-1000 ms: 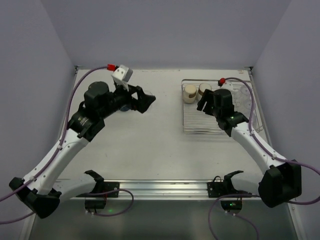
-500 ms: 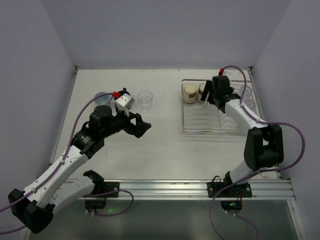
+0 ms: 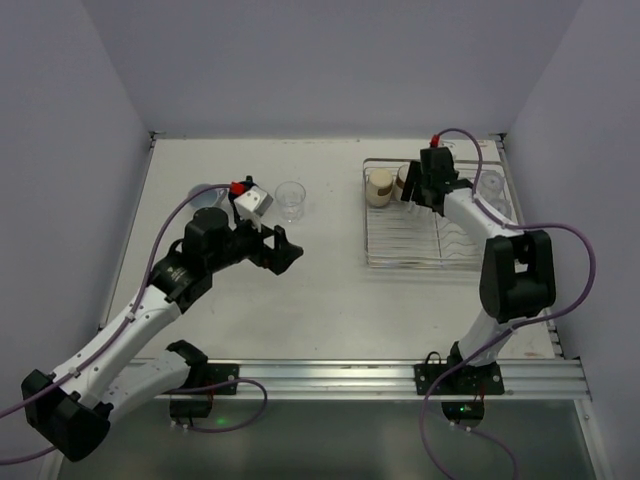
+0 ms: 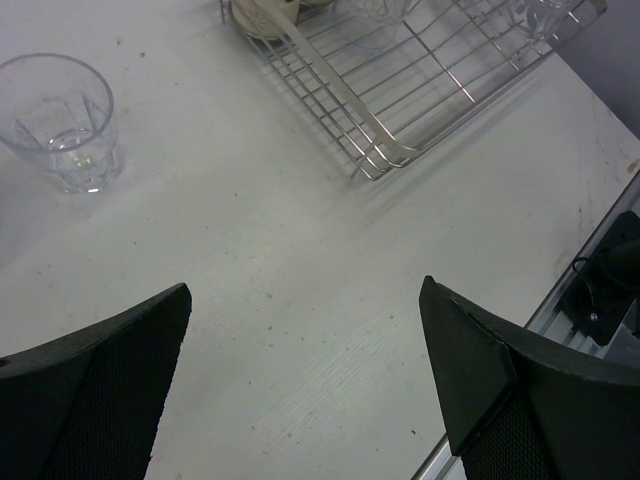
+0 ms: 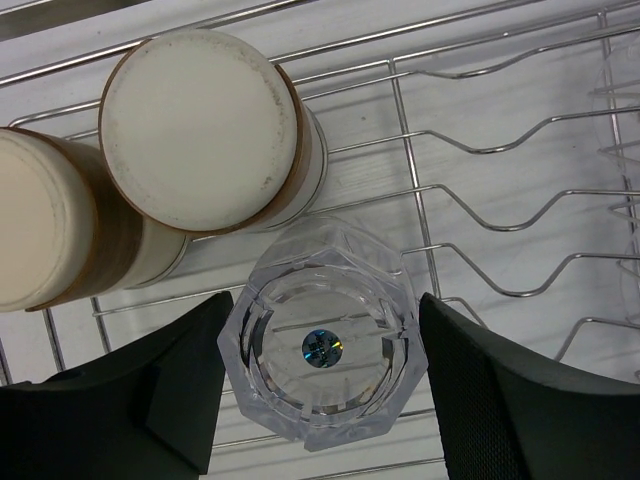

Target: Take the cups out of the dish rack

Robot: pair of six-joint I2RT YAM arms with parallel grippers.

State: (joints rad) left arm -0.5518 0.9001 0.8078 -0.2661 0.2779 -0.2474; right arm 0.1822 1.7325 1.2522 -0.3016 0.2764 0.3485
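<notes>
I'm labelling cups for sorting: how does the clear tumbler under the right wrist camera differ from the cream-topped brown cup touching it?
The clear tumbler is see-through glass; the brown cup is opaque, with a cream top. The tumbler's outline is eight-sided, the cup's round. The tumbler sits between the fingers of the right pincer, which meet its sides; the cup lies outside them. Both are in the dish rack.
</notes>
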